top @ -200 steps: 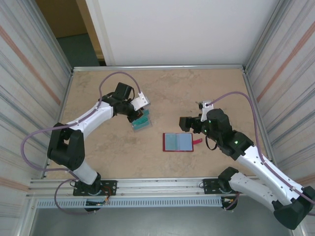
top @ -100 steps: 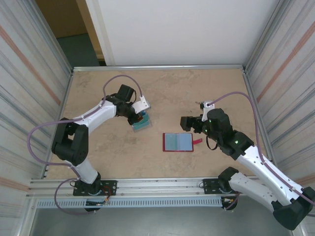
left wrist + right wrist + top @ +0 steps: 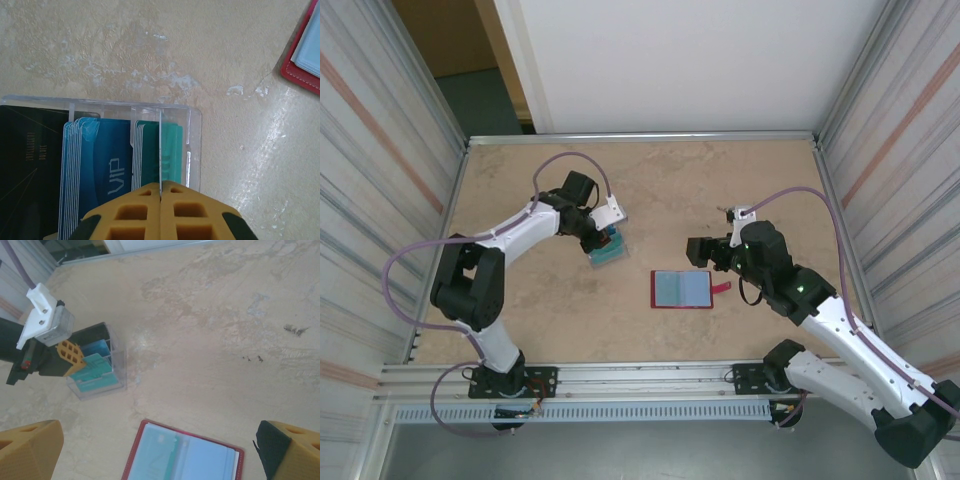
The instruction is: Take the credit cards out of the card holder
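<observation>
Left wrist view is showing you the left gripper [image 3: 161, 187] clenching its jaws on a thin card seen edge-on, directly over the clear box [image 3: 195, 127] where blue cards [image 3: 102, 165] and green cards [image 3: 147, 150] are standing in slots. In the right wrist view the held piece is looking like a teal card [image 3: 96, 365], tilted at the box's mouth. You are probably holding it on edge so that it slides between the dividers. The card holder [image 3: 681, 289] is lying flat and open on the table [image 3: 740, 180], pale panels up, well apart from the box and just beside the right gripper [image 3: 698, 252]. That gripper's jaws are standing wide and empty near the red tab [image 3: 722, 289], likely waiting to work the holder. Whether cards are sitting inside it, I cannot tell.
</observation>
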